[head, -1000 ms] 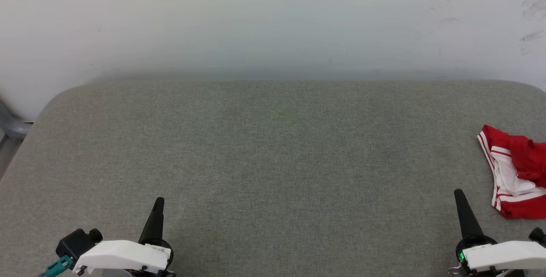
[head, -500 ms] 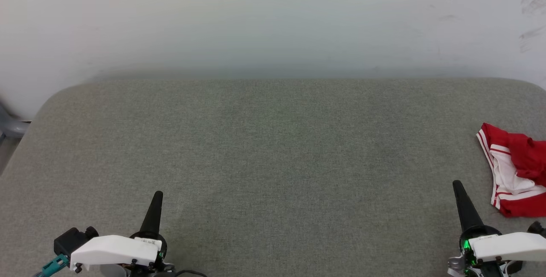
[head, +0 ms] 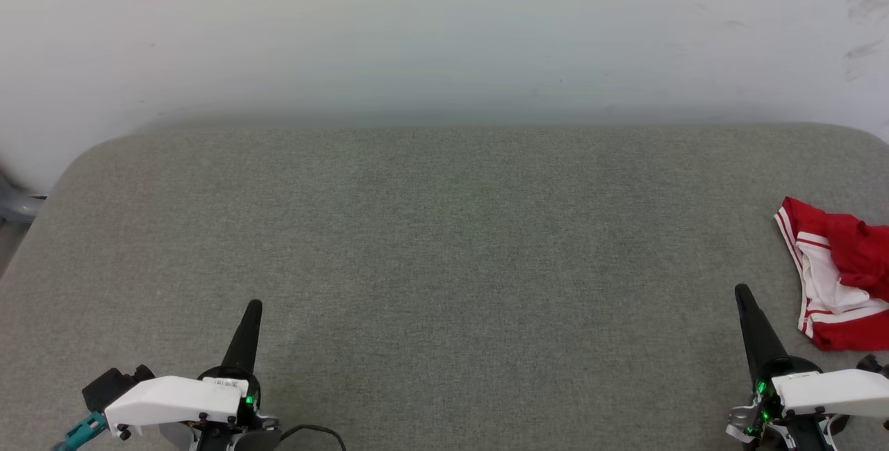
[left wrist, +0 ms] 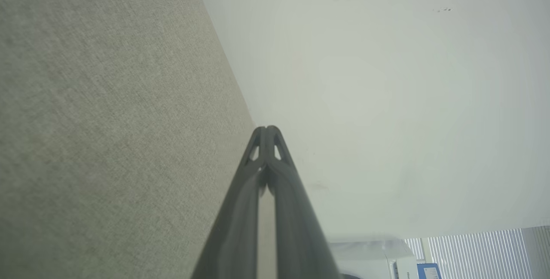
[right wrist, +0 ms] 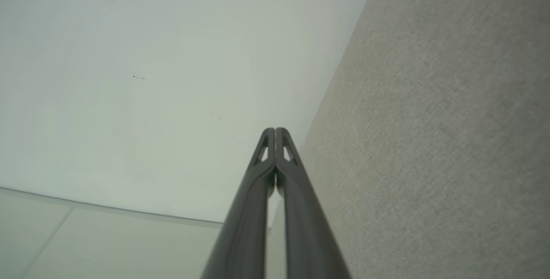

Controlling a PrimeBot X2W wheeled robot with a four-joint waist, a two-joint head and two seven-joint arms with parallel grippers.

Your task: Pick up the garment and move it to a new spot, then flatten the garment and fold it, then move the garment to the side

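Checking my left claw first: its two long dark fingers are pressed together at the tips into a single point, with nothing caught between them. It sits at the lower left of the head view, over the near part of the grey fabric-covered table with rounded corners, fingers pointing toward the far edge. The left wrist view confirms the tips meet, with only a narrow slit lower down the fingers. The tips hang well above the cloth surface.

My right claw is in the same condition: fingers together, tips meeting, holding nothing. It sits at the lower right of the head view, also over the near part of the table. A green light shows at its base beside the white housing.

The garment, a red jersey-style shirt with white panels and white striped trim, lies crumpled on the table at the right edge of the head view, partly cut off by that edge. It is just to the right of the right claw, with a strip of bare grey cloth between them; neither claw touches it. No print is legible on the bunched fabric.

A plain white wall stands behind the table, with faint dark scuffs at its upper right.
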